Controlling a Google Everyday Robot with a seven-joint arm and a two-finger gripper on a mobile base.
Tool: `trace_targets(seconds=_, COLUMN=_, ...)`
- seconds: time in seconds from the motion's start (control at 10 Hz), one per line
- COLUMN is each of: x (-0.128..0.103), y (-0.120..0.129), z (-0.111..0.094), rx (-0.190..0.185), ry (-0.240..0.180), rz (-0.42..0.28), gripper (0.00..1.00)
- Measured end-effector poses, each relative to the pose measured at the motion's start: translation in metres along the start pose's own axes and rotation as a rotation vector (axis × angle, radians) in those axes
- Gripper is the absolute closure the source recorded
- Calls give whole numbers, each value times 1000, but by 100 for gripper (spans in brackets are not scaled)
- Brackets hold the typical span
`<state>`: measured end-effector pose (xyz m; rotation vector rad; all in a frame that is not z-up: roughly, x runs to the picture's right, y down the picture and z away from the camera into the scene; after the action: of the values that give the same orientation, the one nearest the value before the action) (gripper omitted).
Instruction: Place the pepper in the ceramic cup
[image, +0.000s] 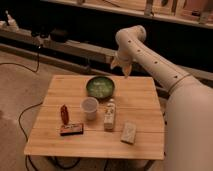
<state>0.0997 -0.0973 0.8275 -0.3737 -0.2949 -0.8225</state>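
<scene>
The pepper (64, 113), small, dark red and elongated, lies on the left part of the wooden table (60, 142). The ceramic cup (90, 107), plain white and round, stands upright just right of the pepper, a short gap between them. My gripper (120, 63) hangs from the white arm above the table's far edge, right of the green bowl and well away from both the pepper and the cup. Nothing shows in it.
A wide green bowl (100, 87) sits behind the cup. A slim white bottle (109, 114) stands right of the cup. A flat dark box (71, 130) lies in front of the pepper. A pale packet (129, 132) lies front right. Shelving and cables run behind.
</scene>
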Motion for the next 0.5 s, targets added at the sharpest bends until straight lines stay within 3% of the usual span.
trace_targets(seconds=0.1, x=-1, y=-7, z=1, rx=7, ry=-1, rz=-31, gripper=35)
trace_targets(seconds=0.3, x=-13, y=-50, z=3, rx=42, ry=-6, rz=-191, gripper=35)
trace_targets(seconds=0.5, x=-40, y=-106, z=10, rx=69, ry=-26, rz=-386, gripper=35)
